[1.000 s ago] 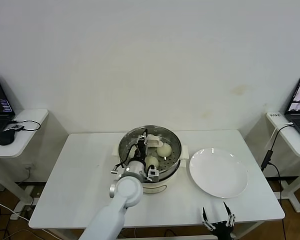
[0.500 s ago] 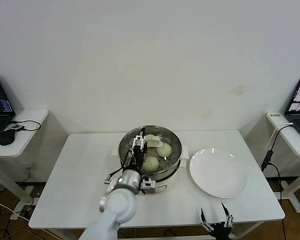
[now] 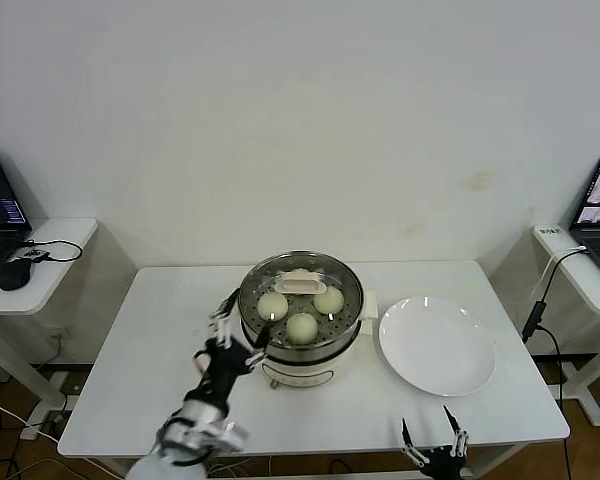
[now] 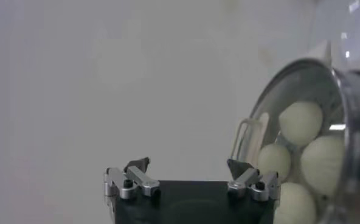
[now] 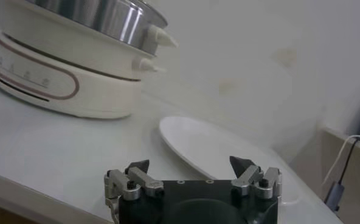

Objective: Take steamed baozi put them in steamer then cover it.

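**Buns in the pot, lid on top**

The left gripper (image 3: 232, 335) is up in the air just to the left of the steamer (image 3: 300, 320). Its fingers are spread wide and it holds nothing.

The steamer sits in the middle of the white table (image 3: 140, 370). Three steamed baozi (image 3: 301, 327) show clearly on the tray inside, and a fourth seems to peek out behind the lid's handle. The cover (image 3: 300, 283) looks to be lying on the steamer, its cream handle at the back. So the job looks about done. I think all that is left is for the arm to go away.

The white plate (image 3: 437, 345) lies to the right of the steamer, with no buns on it.

The right gripper (image 3: 435, 455) waits low at the table's near edge, in front of the plate. It is wide open and holds nothing.
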`<action>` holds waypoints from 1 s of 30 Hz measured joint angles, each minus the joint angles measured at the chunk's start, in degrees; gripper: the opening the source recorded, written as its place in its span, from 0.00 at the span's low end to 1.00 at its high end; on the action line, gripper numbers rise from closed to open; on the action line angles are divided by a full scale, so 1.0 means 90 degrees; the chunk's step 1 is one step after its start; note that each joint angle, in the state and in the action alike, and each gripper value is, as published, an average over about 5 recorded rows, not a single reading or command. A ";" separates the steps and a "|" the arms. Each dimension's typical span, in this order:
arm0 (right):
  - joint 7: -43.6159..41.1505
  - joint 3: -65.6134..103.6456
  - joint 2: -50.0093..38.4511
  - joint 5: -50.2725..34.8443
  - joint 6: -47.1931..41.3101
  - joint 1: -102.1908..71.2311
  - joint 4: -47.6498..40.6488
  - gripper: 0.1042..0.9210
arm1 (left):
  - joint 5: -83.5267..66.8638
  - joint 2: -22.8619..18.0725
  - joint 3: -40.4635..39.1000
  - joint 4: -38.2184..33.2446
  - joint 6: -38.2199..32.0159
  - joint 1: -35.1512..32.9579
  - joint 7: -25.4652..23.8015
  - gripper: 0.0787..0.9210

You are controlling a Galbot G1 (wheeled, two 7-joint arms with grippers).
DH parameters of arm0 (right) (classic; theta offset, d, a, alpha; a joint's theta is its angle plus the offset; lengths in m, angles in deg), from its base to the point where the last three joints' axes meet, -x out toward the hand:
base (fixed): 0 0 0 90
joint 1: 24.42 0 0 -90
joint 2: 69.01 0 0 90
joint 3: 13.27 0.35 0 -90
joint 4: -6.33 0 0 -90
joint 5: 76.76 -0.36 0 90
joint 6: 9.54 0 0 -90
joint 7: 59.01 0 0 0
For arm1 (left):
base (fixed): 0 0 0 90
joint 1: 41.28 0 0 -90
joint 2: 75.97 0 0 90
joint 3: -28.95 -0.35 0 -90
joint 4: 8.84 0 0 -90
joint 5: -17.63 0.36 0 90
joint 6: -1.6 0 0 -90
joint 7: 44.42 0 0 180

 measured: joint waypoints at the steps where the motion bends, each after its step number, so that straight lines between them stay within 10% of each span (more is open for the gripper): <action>1: -0.0010 -0.0018 -0.0027 -0.0025 -0.0002 -0.0021 0.0022 0.88 | -0.0405 0.0030 0.0141 0.0021 -0.0133 -0.0156 0.0100 0.88; 14: -0.0193 -0.0176 -0.0507 -0.0561 -0.0074 -0.0381 0.0359 0.88 | -0.4595 -0.0089 0.1127 0.0577 -0.1464 -0.1671 0.0963 0.88; 30: -0.0272 -0.0320 -0.0627 -0.0888 -0.0051 -0.0496 0.0571 0.88 | -0.5759 -0.0395 0.1597 0.1181 -0.2512 -0.2440 0.1155 0.88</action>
